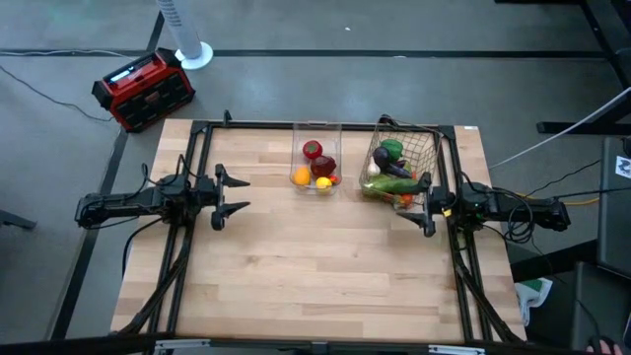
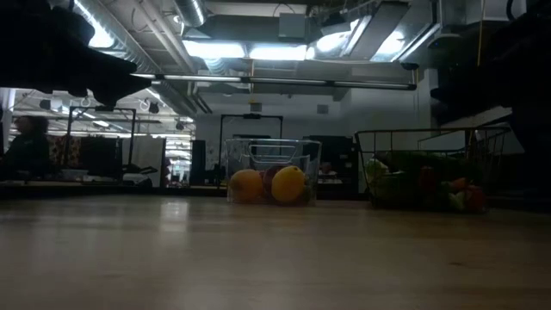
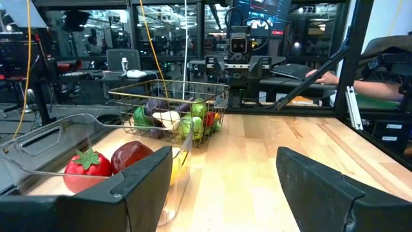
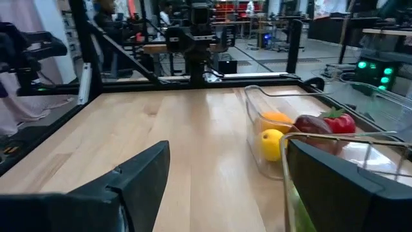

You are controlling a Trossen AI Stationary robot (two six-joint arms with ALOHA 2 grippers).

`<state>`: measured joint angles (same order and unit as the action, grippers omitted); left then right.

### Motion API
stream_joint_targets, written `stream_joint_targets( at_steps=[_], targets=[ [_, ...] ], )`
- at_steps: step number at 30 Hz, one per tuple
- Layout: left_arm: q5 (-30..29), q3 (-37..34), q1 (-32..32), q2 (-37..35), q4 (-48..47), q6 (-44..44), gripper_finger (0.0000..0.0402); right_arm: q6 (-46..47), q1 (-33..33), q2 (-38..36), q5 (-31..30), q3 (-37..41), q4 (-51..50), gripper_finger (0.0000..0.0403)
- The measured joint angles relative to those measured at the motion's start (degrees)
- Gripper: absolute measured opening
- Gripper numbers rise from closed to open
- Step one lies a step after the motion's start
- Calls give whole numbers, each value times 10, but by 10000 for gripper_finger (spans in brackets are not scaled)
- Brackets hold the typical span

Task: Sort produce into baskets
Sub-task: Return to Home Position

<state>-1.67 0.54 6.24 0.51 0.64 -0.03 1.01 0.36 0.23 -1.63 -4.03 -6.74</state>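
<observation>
The clear bin holds the lemon, orange and red fruit, the wire basket of vegetables stands just beside it, and the left gripper and right gripper flank it, both spread wide and empty

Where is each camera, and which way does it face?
High: above the table, straight down; both arms show.
Low: tabletop height, level toward clear bin and wire basket.
Left wrist: past open left end effector toward wire basket, right arm.
Right wrist: past open right end effector toward clear bin, left arm.
All four share the clear bin.
</observation>
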Motion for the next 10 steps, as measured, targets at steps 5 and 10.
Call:
stream_joint_targets(
  at_steps=[5,10],
  targets=[
    [0,0,0,0,0,0,274,-26,0,0,52,0,-2,308],
    [0,0,0,0,0,0,274,-28,0,0,63,-1,-2,308]
  ],
)
